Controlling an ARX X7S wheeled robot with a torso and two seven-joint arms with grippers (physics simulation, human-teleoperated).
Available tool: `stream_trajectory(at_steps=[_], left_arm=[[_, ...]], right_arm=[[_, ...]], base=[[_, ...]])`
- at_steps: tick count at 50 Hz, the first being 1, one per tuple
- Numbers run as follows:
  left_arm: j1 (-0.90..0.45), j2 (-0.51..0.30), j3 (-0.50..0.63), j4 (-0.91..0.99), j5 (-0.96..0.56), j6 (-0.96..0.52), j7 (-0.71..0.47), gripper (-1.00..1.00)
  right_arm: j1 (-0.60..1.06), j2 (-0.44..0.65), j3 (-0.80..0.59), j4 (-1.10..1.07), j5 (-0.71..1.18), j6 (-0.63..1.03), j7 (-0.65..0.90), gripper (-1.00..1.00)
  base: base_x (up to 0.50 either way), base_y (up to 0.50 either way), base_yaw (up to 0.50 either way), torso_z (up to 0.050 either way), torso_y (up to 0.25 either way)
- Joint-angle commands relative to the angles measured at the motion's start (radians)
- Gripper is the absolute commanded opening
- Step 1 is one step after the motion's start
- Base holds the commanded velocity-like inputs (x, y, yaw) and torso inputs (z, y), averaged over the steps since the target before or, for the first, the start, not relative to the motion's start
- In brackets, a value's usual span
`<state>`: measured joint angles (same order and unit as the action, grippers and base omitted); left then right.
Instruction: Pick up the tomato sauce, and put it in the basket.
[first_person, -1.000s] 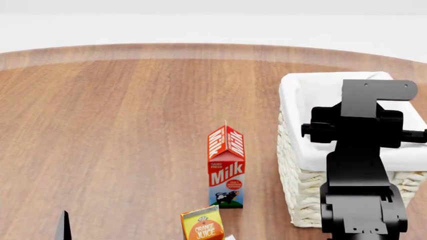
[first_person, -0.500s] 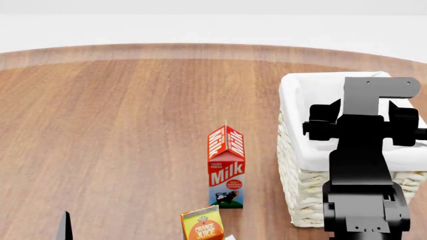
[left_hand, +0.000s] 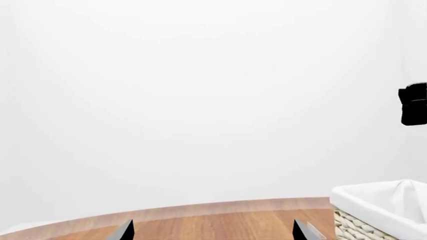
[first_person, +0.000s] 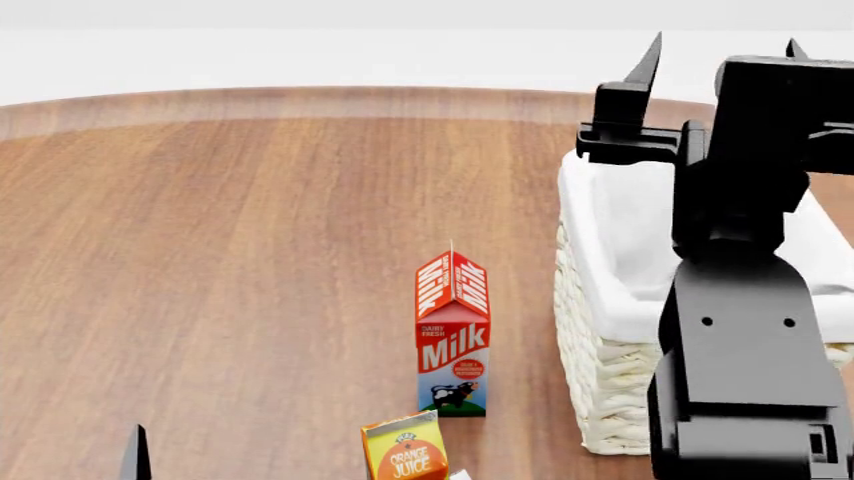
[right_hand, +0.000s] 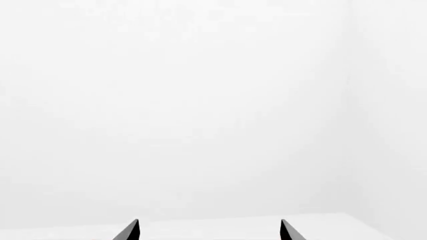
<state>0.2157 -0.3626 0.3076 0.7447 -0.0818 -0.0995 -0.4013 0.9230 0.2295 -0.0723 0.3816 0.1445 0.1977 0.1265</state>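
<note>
round wooden table (first_person: 240, 250), plain white walls, basket (first_person: 601, 330), right pincer (first_person: 721, 50) apart, left pincer (left_hand: 213, 231) apart

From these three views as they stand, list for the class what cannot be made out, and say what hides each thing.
- Tomato sauce: in no view; whether it lies inside the basket cannot be told, as the right arm covers much of the interior in the head view.
- Orange juice carton: cut off by the head view's bottom edge.
- Left gripper: only fingertips show, at the frame edge.
- Right gripper: its wrist view shows mostly blank white, with just the fingertips at the bottom edge.
</note>
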Motion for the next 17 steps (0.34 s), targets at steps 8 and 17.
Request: stream_trajectory(at_steps=[8,17], left_arm=[[-0.002,-0.005,0.010,0.003,0.003,-0.001,-0.007,1.00],[-0.002,-0.009,0.016,0.006,0.003,-0.003,-0.009,1.00]], right_arm=[[-0.432,0.058,0.050,-0.845,0.112,0.142,0.012,1.00],[-0.669,0.059,0.097,-1.068,0.115,0.063,0.046,1.00]], base=[[0.00,0.00,0.00,0.000,0.000],[0.00,0.00,0.00,0.000,0.000]])
